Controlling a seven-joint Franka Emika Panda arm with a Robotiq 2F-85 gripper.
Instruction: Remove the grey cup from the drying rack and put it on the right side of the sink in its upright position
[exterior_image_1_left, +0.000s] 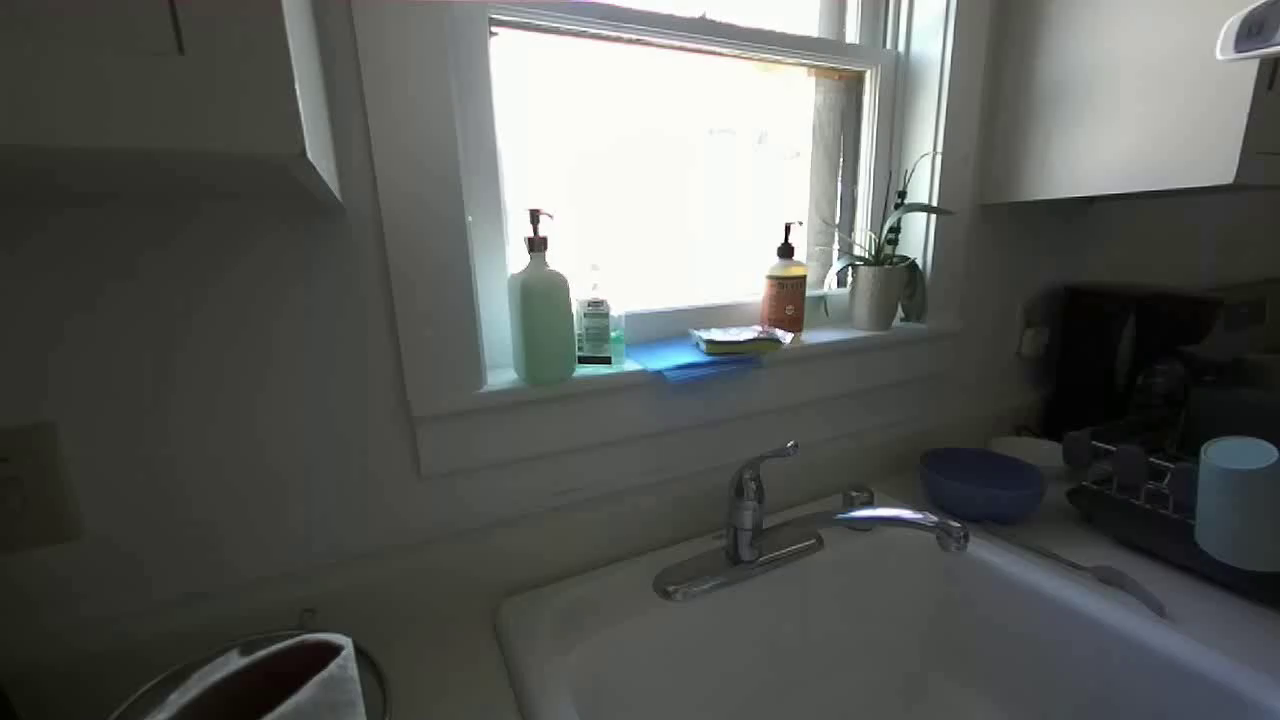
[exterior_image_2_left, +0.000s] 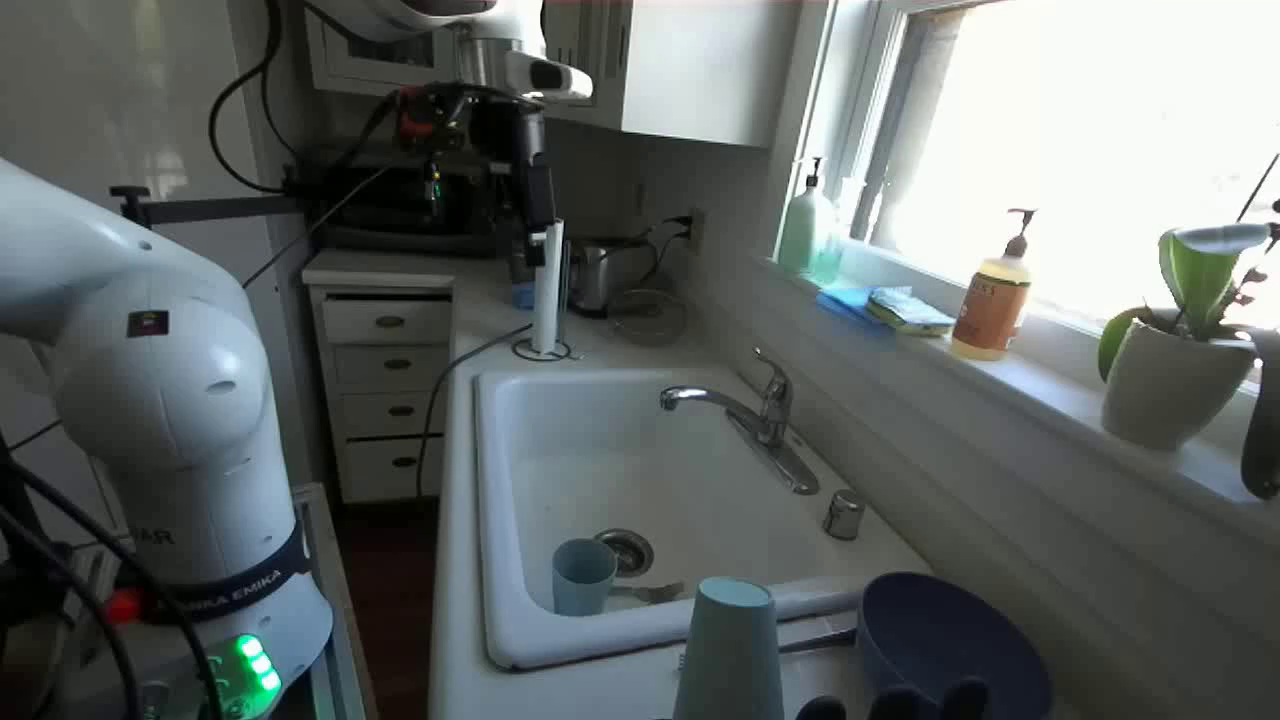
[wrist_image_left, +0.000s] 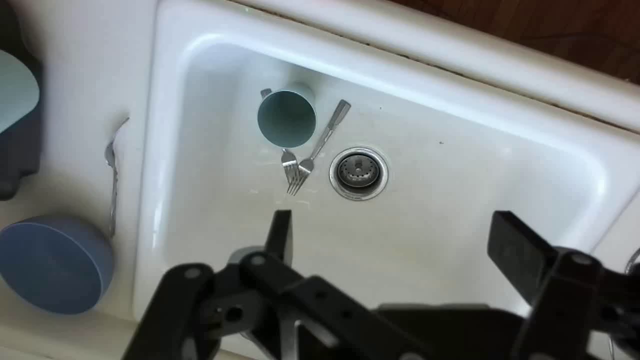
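The grey cup (exterior_image_1_left: 1238, 510) stands upside down at the drying rack (exterior_image_1_left: 1130, 525), tapering upward. The cup also shows in an exterior view (exterior_image_2_left: 733, 655) and at the left edge of the wrist view (wrist_image_left: 15, 90). The dark rack shows partly in the wrist view (wrist_image_left: 20, 155). The white sink (exterior_image_2_left: 495, 500) lies between the rack and the far counter; its rim shows in the wrist view (wrist_image_left: 150, 200). My gripper (wrist_image_left: 392, 225) is open and empty, pointing down high over the sink, away from the cup. It also shows in an exterior view (exterior_image_2_left: 535, 235).
A similar cup (wrist_image_left: 286, 117) stands upright in the basin beside two forks (wrist_image_left: 320, 140) and the drain (wrist_image_left: 358, 173). A blue bowl (wrist_image_left: 55, 265) and a utensil (wrist_image_left: 114, 175) lie between rack and sink. The faucet (exterior_image_2_left: 770, 405) and a white upright holder (exterior_image_2_left: 547, 290) rise nearby.
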